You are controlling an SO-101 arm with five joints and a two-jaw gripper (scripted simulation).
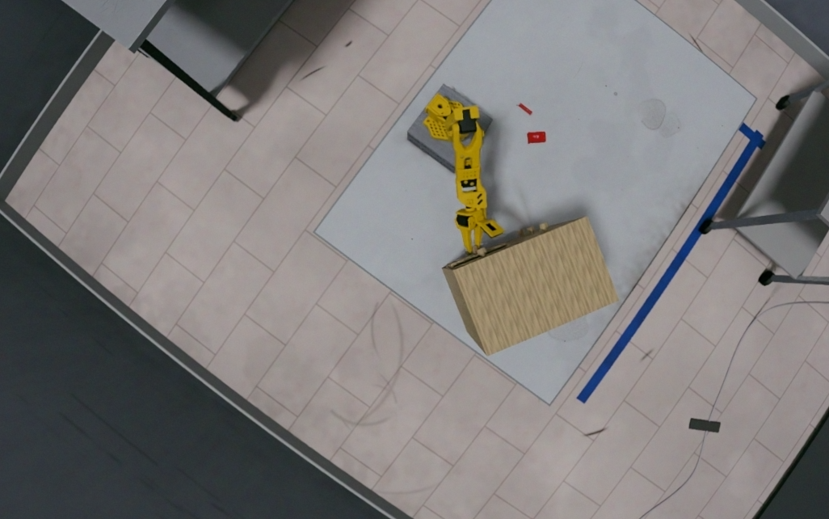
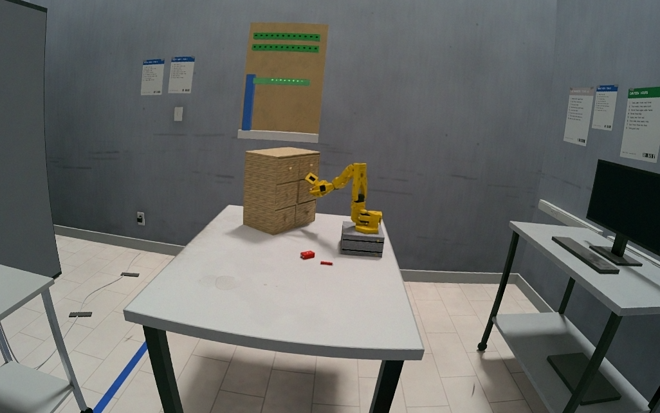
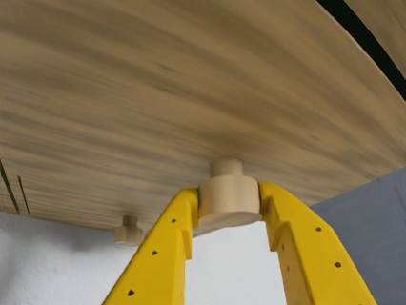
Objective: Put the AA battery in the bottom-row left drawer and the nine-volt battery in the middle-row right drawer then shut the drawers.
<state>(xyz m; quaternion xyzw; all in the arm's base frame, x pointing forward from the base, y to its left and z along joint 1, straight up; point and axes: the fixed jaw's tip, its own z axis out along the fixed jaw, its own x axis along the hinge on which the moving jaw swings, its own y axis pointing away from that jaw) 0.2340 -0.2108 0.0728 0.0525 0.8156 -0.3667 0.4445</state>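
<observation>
I had the tool [image 1: 472,248] [image 2: 311,189] [image 3: 229,202] closed to a narrow gap on a pale round knob [image 1: 481,251] [image 3: 229,197], which stood straight out from what I judged the middle-right drawer [image 3: 143,95]; a straight pull had to run toward the top of the overhead frame. Beyond, at upper centre of that frame, the nine-volt battery [image 1: 536,137] [image 2: 307,254] lay on the bench [image 1: 379,208] [image 2: 272,311], red and blocky, near the thin red AA battery [image 1: 524,108] [image 2: 326,263].

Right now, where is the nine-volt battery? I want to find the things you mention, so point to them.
In the top view, the nine-volt battery [image 1: 536,137] [image 2: 307,254] lies on the table [image 1: 611,153] [image 2: 272,302], between the thin red AA battery [image 1: 524,108] [image 2: 326,263] and the wooden chest [image 1: 532,287] [image 2: 260,190], right of the arm [image 1: 469,165] [image 2: 359,190].
</observation>
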